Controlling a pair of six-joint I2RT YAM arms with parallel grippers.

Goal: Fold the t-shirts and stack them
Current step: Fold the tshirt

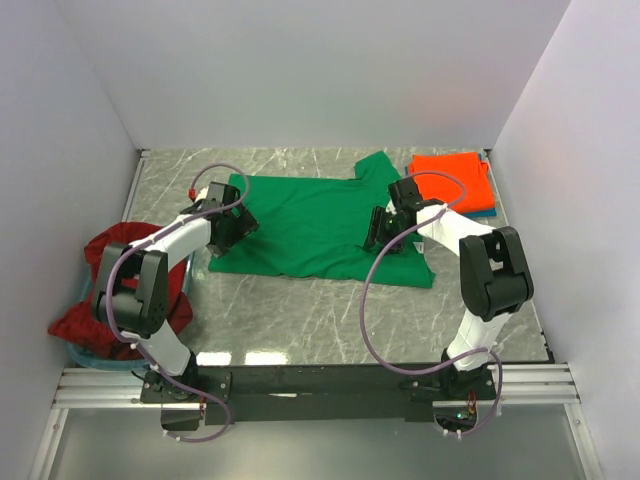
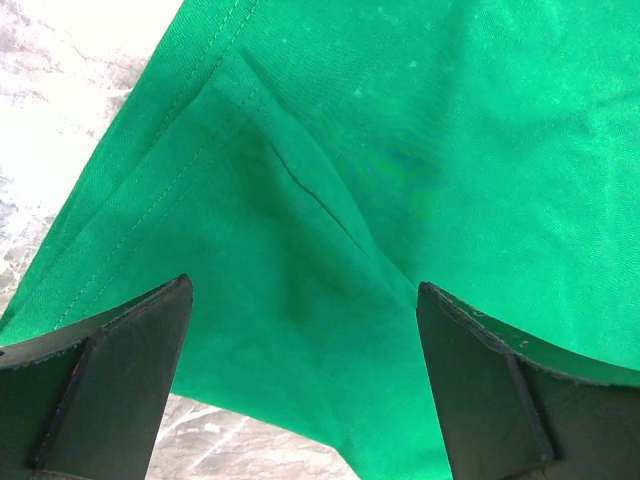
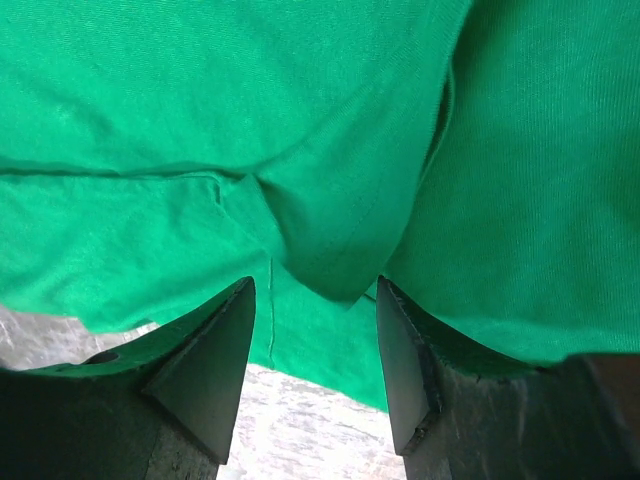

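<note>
White walls (image 1: 300, 70) enclosed a grey marbled table (image 1: 300, 320). One green t-shirt (image 1: 310, 225) lay spread at its centre. One orange t-shirt (image 1: 448, 178) sat folded far right, seemingly atop a teal one (image 1: 487, 207), and one dark red heap (image 1: 75, 325) lay left. The left gripper (image 2: 303, 330) gaped wide over the green edge; the right gripper (image 3: 315, 330) stood narrower, its jaws apart around a fold.

A green t-shirt (image 1: 320, 225) is lying spread flat on the marbled desk (image 1: 300, 315). The left end effector (image 1: 228, 225) is reaching over its left edge and the right end effector (image 1: 385, 235) over its right side. An orange t-shirt (image 1: 447, 178) is lying folded at the far right, and a dark red t-shirt (image 1: 100, 290) is lying heaped at the left edge.
</note>
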